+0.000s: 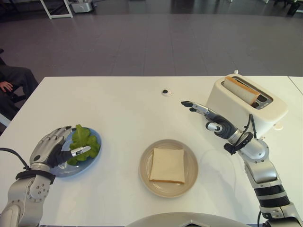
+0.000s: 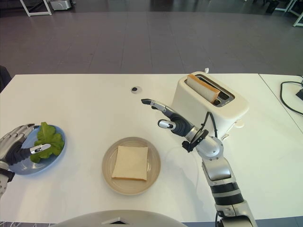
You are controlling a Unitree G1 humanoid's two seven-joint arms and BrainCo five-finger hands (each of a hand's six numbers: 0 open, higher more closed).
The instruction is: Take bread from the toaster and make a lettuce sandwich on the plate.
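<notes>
A white toaster (image 1: 246, 101) stands at the right of the table with one bread slice (image 1: 241, 90) sticking up from its slot. A second bread slice (image 1: 166, 165) lies flat on the beige plate (image 1: 191, 179) near the front middle. Green lettuce (image 1: 84, 144) rests on a blue plate (image 1: 83, 168) at the front left. My left hand (image 1: 54, 149) is over the blue plate, its fingers stretched out at the lettuce's left edge and touching it. My right hand (image 1: 208, 117) hovers open just left of the toaster, fingers stretched out toward the table's middle, holding nothing.
A small round black-and-white fitting (image 1: 165, 92) sits in the table top at the back middle. A cable (image 2: 289, 97) lies on the neighbouring table at the right. Bare table surface lies between the two plates and behind them.
</notes>
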